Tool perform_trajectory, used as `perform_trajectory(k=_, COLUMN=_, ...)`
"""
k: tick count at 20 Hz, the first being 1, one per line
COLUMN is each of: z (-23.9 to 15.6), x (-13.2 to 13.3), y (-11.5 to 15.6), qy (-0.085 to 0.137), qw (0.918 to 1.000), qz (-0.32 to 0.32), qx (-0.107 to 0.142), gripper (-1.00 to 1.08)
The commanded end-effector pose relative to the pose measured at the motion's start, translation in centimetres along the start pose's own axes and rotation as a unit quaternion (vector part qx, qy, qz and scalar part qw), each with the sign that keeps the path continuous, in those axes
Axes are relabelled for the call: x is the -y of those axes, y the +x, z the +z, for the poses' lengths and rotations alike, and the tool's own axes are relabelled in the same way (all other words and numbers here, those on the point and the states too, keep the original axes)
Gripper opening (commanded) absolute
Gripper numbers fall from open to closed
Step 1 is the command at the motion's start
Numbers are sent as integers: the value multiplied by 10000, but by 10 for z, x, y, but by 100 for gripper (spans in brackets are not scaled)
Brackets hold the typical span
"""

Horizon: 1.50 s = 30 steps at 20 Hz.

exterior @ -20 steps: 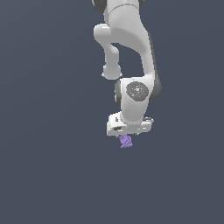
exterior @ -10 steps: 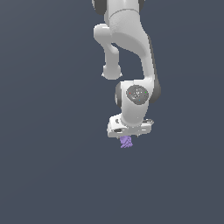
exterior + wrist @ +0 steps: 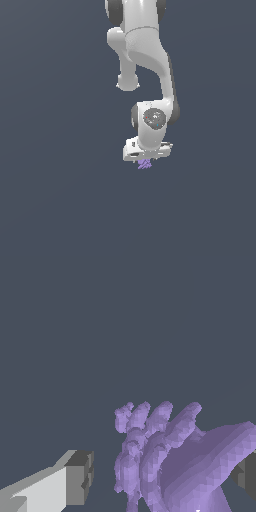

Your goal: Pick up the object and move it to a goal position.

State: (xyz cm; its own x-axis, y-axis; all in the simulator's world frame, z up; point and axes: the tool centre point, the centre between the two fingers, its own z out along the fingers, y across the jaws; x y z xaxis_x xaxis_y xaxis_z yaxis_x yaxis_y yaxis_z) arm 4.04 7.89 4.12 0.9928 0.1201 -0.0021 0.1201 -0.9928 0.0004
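My tool [image 3: 145, 159] hangs under the arm [image 3: 150, 60] with the object [image 3: 145, 164], a small lumpy purple clump, showing just below it. In the wrist view the object [image 3: 170, 456] fills the space between my two fingers: the far pad [image 3: 245, 473] looks to be touching its side, while the near pad [image 3: 80, 476] stands a little apart from the lumps I can see. So I judge that I am not gripping the object yet, but have my fingers open around it; whether the near pad bears on it lower down is hidden. The step in hand, as I read it, is lowering the open gripper around the object to grasp it, and no goal marker shows in either view. To do it well I would finish lowering with the fingers open on both sides of the object before closing them, move smoothly without quick turns of the wrist, and keep the fingers level so the jagged shape cannot pivot between the pads. A slip is the main risk, since the contact seems uneven. No container shows in either view, only a plain dark background around arm and object.
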Motion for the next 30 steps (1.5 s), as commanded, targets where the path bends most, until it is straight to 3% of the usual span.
perform_trajectory(k=1, z=2, x=0, y=1, qy=0, qw=10000, qz=0, qx=-9, gripper=100)
perform_trajectory(k=2, z=2, x=0, y=2, qy=0, qw=10000, qz=0, qx=-9, gripper=100)
perform_trajectory(k=3, z=2, x=0, y=2, qy=0, qw=10000, qz=0, qx=-9, gripper=-100)
perform_trajectory(k=18, z=-7, x=2, y=2, qy=1, qw=10000, qz=3, qx=-12, gripper=-100)
perform_trajectory(k=30, z=-95, x=26, y=5, qy=1, qw=10000, qz=3, qx=-12, gripper=-100)
